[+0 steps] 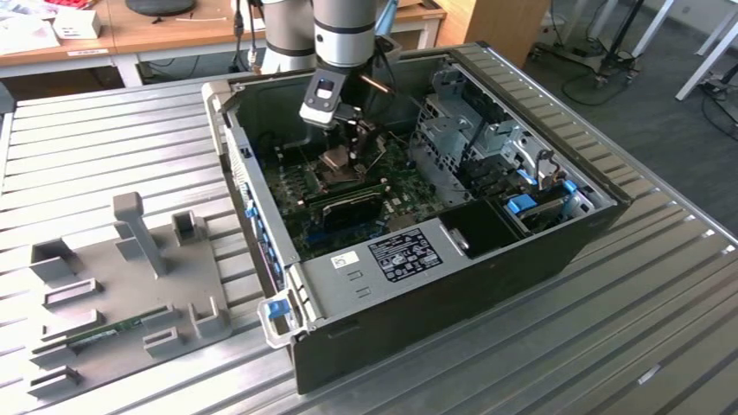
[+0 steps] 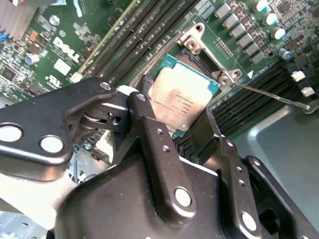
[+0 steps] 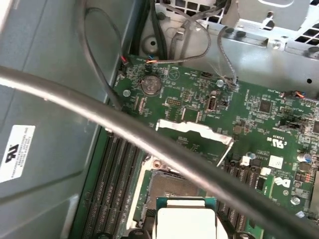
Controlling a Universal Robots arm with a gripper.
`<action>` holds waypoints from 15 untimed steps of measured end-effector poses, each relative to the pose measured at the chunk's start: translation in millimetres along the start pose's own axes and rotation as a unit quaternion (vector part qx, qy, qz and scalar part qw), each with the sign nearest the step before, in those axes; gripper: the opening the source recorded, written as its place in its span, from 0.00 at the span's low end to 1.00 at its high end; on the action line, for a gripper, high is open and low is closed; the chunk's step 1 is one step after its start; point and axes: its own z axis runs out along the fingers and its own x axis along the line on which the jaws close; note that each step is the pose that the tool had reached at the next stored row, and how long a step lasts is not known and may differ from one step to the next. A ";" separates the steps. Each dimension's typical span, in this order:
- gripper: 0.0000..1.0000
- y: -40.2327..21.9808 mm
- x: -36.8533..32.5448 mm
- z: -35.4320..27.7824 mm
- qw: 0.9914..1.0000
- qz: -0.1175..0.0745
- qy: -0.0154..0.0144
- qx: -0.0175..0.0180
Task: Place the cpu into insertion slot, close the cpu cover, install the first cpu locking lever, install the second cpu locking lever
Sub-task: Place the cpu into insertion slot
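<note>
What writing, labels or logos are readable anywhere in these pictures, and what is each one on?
Apart from a maker's logo, nothing reads clearly enough to quote.
On the black label of the grey metal panel: white print, too small.
On the white sticker of the grey case wall: blurred.
On the silver-topped square cpu: faint lettering, blurred.
On the green motherboard: a white logo; tiny markings, too small.

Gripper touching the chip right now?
Touching. In the second wrist view the gripper has a finger against each of two opposite edges of the chip, no gap showing.
</note>
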 end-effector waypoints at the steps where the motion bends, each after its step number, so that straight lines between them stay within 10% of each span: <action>1: 0.54 0.5 1.9 0.1 1.000 0.000 0.000 0.000; 7: 0.54 0.8 3.7 1.9 0.999 0.041 -0.002 0.001; 15: 0.54 0.7 3.8 4.5 0.995 0.102 -0.005 0.003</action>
